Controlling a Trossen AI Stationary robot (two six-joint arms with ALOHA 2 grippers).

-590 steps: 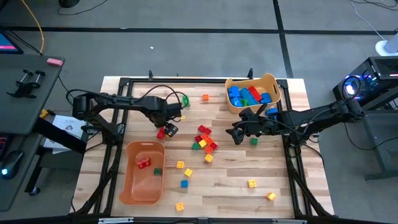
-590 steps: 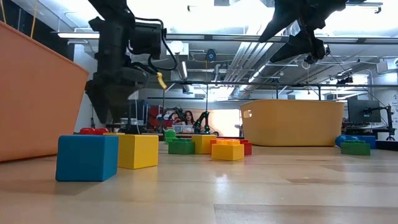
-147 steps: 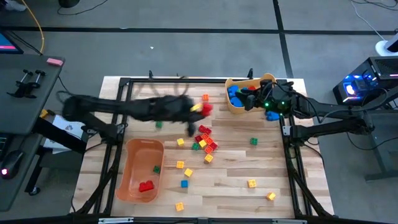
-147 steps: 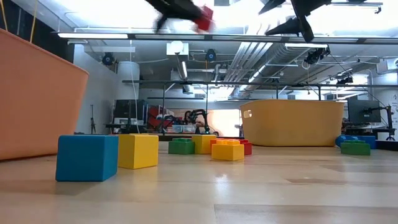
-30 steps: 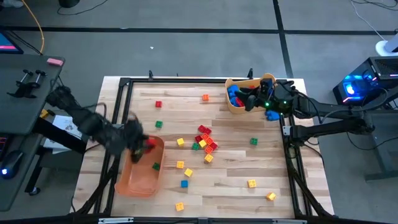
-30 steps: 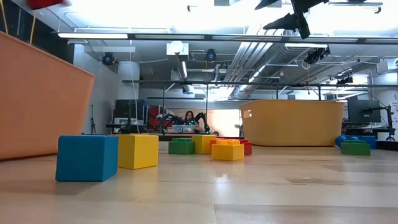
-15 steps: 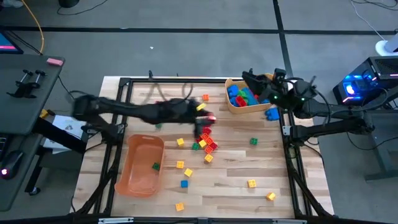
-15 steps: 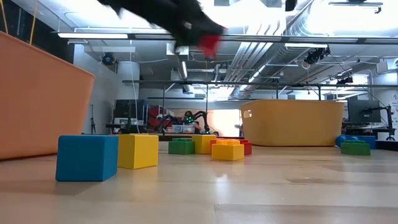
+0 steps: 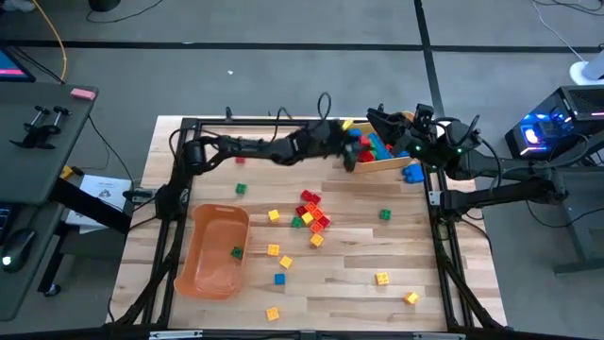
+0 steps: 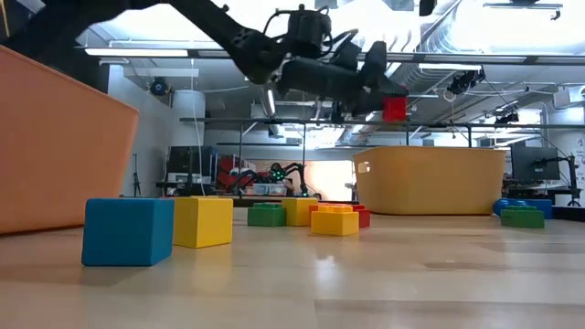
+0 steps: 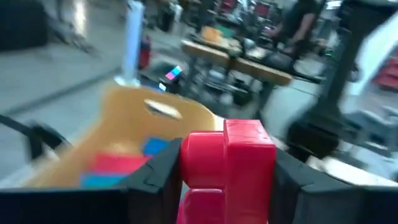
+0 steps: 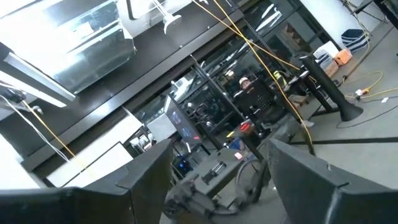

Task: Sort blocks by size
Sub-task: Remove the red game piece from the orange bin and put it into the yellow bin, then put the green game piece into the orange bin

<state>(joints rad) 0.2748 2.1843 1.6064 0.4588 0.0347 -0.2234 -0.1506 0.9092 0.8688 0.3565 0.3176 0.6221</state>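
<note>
Your left gripper [image 11: 227,180] holds a red block [image 11: 229,163] tight between its fingers, up in the air right by the yellow bin [image 9: 408,153]. The block looks light, hard and smooth, so it could slip. Hold its flat sides, not the bumps. Your right gripper [image 12: 214,155] waits above that bin with fingers apart, holding nothing.

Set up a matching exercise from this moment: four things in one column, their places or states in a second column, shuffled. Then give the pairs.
1. red brick
2. left gripper
3. right gripper
4. near bin

A. open, over the far bin's back edge
B. holds one green block
C. clamped between two dark fingers
D. reaching toward the far bin, shut on a brick

Pairs: 1-C, 2-D, 3-A, 4-B
</note>
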